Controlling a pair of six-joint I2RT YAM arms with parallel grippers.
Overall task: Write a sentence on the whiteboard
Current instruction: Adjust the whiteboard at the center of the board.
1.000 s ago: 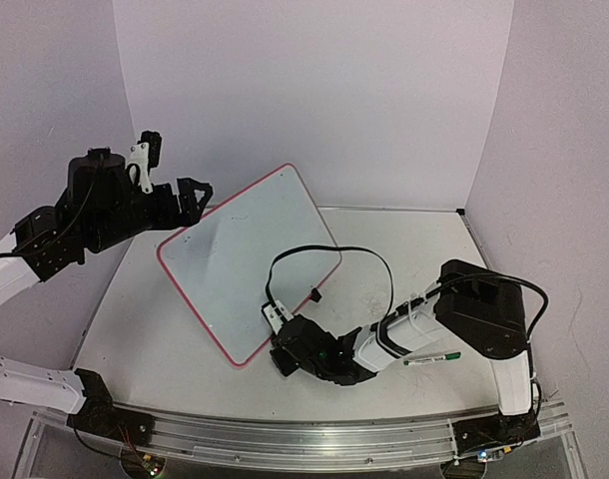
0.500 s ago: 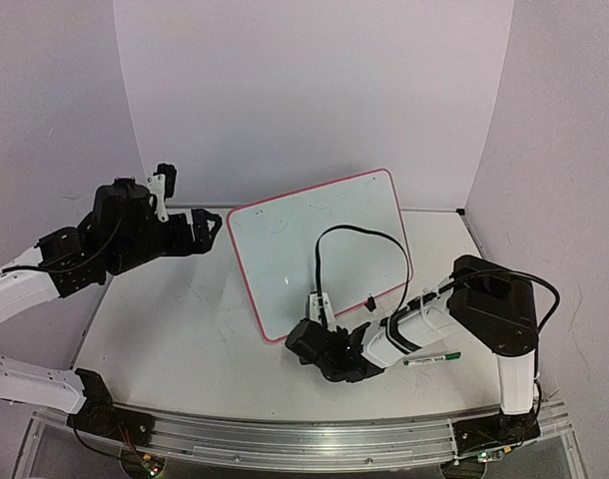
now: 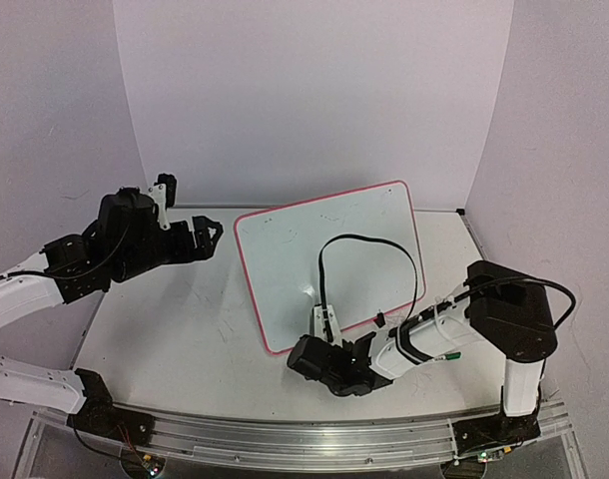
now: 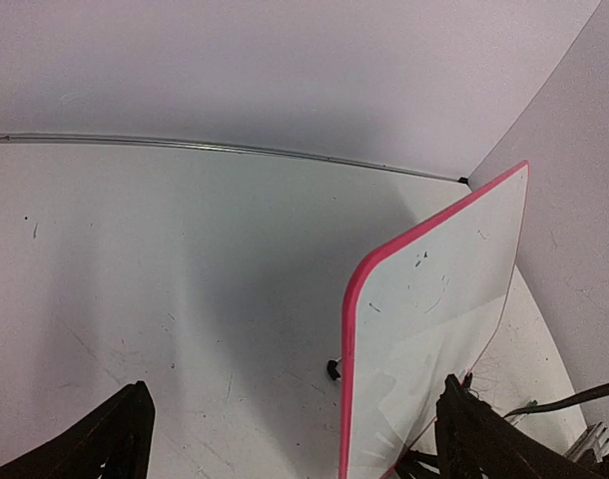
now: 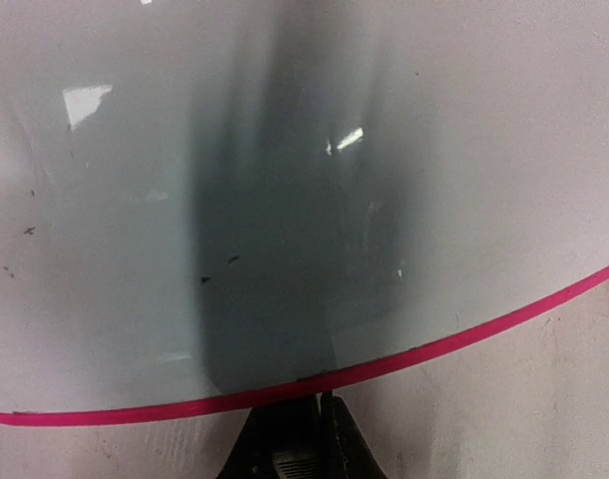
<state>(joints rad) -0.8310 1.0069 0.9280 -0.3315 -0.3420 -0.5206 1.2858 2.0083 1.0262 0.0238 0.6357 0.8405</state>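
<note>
Steadying the whiteboard is the job as I read it: nothing is written yet, so it wants to go down flat before any pen work.

Top view. The board stands tipped up on its lower edge near the middle of the surface, face toward the camera. The right claw sits at the bottom rim and appears clamped on it, with that forearm stretched low across the surface. The left claw hangs off the board's left edge, near but apart from it, spread and holding nothing. A green marker lies under the right forearm. A black cable loops in front of the board face (snag risk).

Left wrist view. Its two fingers sit far apart at the frame's bottom corners, bare surface and the board's pink edge between them. The board rises edge-on to the right, with a few small dark specks on the face.

Right wrist view. Glossy board fills the frame; the pink rim crosses low, with the claw's dark fingers bunched at it.

My plan: lower slowly, keep the pinch square on the rim, mind the cable, and bring the left arm in to brace.
</note>
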